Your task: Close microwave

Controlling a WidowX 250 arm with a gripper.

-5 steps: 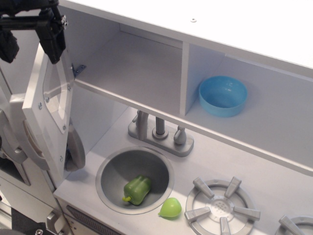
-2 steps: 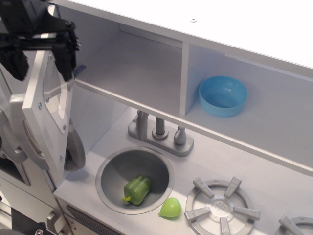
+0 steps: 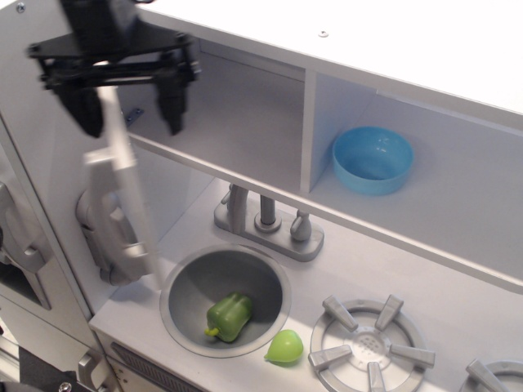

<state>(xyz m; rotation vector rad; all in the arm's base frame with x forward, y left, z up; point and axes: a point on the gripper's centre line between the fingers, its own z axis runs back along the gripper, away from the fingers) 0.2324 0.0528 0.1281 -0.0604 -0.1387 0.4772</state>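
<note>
The microwave is the grey-white box compartment (image 3: 229, 106) at the upper left of the toy kitchen. Its door (image 3: 131, 204) stands partly open and shows nearly edge-on, blurred by motion, with the pale grey bar handle (image 3: 98, 229) on its left face. My black gripper (image 3: 127, 110) is at the door's top edge. It is open, with one finger (image 3: 82, 110) left of the door and the other (image 3: 172, 106) to the right, in front of the compartment's mouth. I cannot tell whether a finger touches the door.
A blue bowl (image 3: 372, 159) sits in the shelf compartment to the right. Below are the faucet (image 3: 265, 216), the round sink (image 3: 184, 286) holding a green pepper (image 3: 229, 316), a light green fruit (image 3: 284, 347) on the counter, and a burner (image 3: 368, 347).
My gripper has moved right and slightly down along the door's top. The door has swung from facing left to nearly edge-on, toward the compartment.
</note>
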